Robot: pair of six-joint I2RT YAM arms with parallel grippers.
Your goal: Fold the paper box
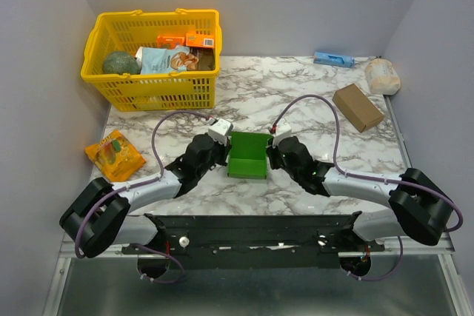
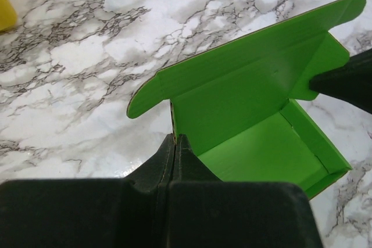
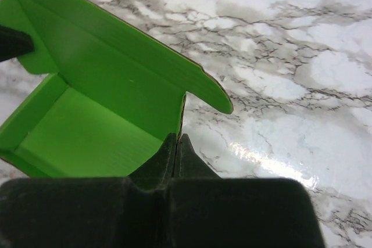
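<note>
The bright green paper box (image 1: 248,155) sits on the marble table between the two arms, half formed, with an upright back panel and raised side walls. My left gripper (image 1: 224,151) is shut on the left side flap of the box's back panel; in the left wrist view the gripper (image 2: 174,139) pinches the thin card edge of the box (image 2: 250,114). My right gripper (image 1: 271,149) is shut on the right side flap of the back panel; in the right wrist view the gripper (image 3: 176,139) pinches the card of the box (image 3: 99,103). The other arm's fingertip shows at the back panel's far side flap in each wrist view.
A yellow basket (image 1: 111,86) with packets stands at the back left. An orange packet (image 1: 114,154) lies at the left. A brown cardboard box (image 1: 358,106), a white bag (image 1: 382,76) and a blue item (image 1: 332,58) lie at the back right.
</note>
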